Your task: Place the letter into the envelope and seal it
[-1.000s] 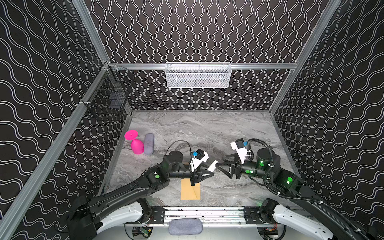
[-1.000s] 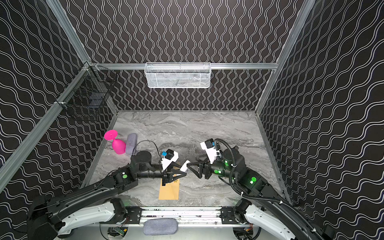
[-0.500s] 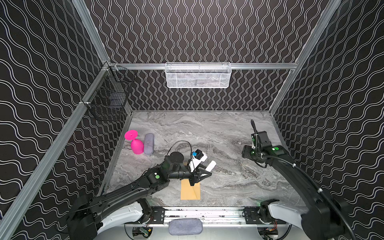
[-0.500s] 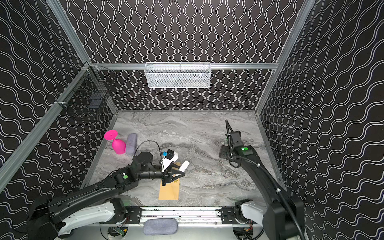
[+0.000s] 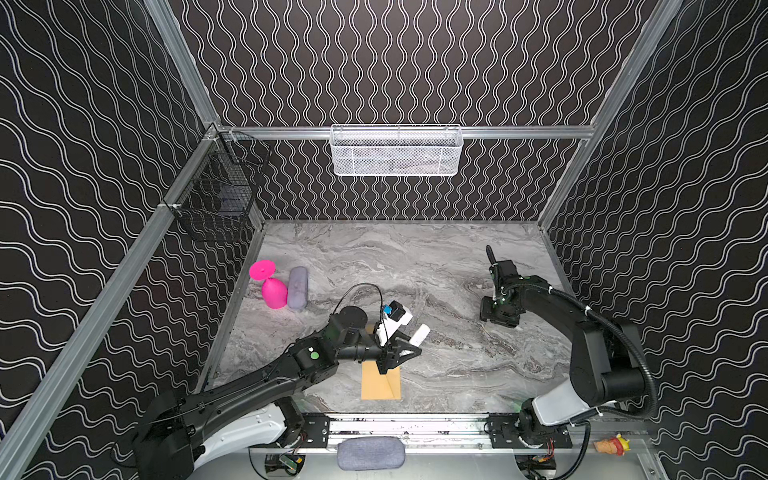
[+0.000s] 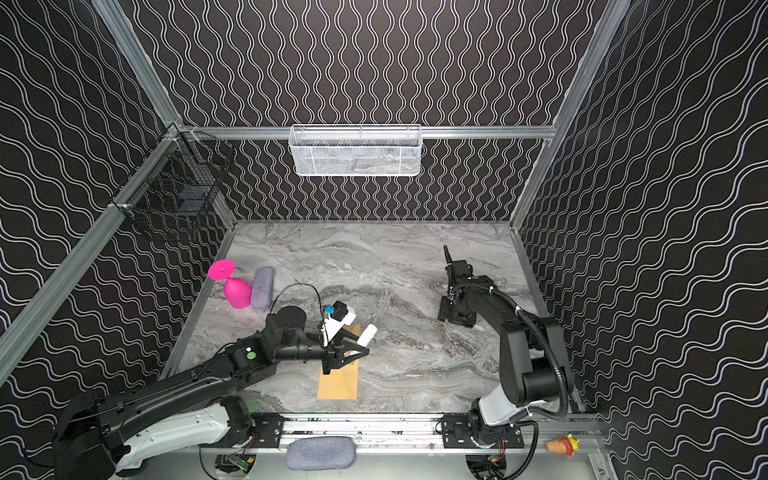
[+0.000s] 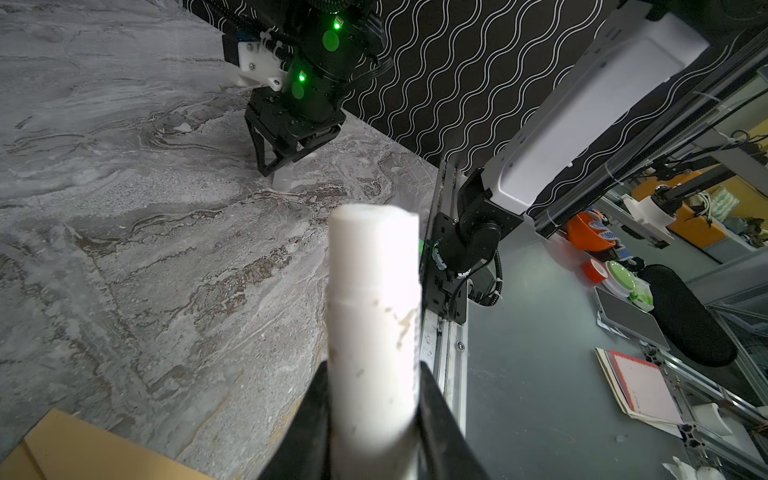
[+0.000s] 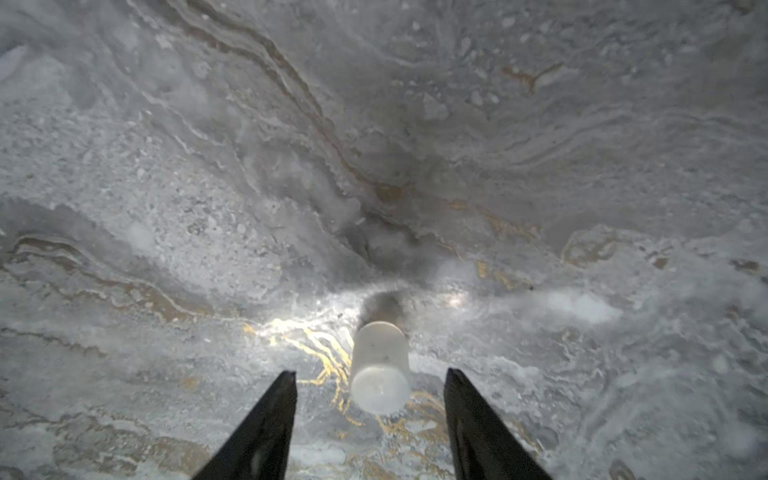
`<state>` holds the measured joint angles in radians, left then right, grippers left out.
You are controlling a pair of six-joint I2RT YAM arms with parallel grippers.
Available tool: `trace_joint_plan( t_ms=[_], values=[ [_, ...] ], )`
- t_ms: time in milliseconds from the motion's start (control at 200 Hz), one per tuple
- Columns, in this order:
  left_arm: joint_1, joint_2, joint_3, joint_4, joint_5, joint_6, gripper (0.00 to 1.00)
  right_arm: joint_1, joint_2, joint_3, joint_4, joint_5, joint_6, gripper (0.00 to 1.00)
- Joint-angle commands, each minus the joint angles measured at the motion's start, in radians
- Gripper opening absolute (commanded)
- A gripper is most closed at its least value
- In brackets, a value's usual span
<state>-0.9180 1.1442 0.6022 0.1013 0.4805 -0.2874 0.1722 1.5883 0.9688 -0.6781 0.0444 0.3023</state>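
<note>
The plain brown envelope (image 5: 380,384) (image 6: 337,384) lies flat near the table's front edge; one corner of it shows in the left wrist view (image 7: 83,449). The letter is hidden. My left gripper (image 5: 405,351) (image 6: 353,353) (image 7: 374,374) hovers over the envelope's far end, shut on a white glue-stick tube (image 5: 419,333) (image 7: 374,291) that points right. My right gripper (image 5: 498,320) (image 6: 456,318) (image 8: 370,374) points down at the right side of the table. It is open, with a small white cap (image 8: 379,365) (image 7: 282,179) between its jaws and a gap on each side.
A pink goblet (image 5: 270,286) stands upside down next to a grey case (image 5: 298,287) at the left wall. A white mesh basket (image 5: 395,151) hangs on the back wall and a black wire basket (image 5: 220,203) on the left wall. A metal rail (image 5: 407,424) runs along the front.
My right gripper has left the tube's end by the left gripper, swung to the right side and come down over the table, its jaws narrowing. The left gripper keeps the tube.
</note>
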Motion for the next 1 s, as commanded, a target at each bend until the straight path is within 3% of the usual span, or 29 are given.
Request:
trace_joint_plan(
  t_ms=[0, 676, 831, 991],
  values=[
    [0.001, -0.004, -0.003, 0.054, -0.001, -0.013, 0.0, 0.001, 0.021, 0.002, 0.014, 0.005, -0.012, 0.55],
    [0.001, -0.031, -0.02, 0.025, -0.058, -0.038, 0.0, 0.026, 0.036, -0.01, 0.022, 0.0, -0.042, 0.27],
    [0.001, -0.078, -0.053, -0.003, -0.1, -0.061, 0.0, 0.147, 0.0, 0.011, 0.007, 0.001, -0.013, 0.25],
    [0.0, -0.162, -0.083, -0.081, -0.161, -0.09, 0.0, 0.364, 0.021, 0.066, -0.015, 0.009, 0.057, 0.24]
  ],
)
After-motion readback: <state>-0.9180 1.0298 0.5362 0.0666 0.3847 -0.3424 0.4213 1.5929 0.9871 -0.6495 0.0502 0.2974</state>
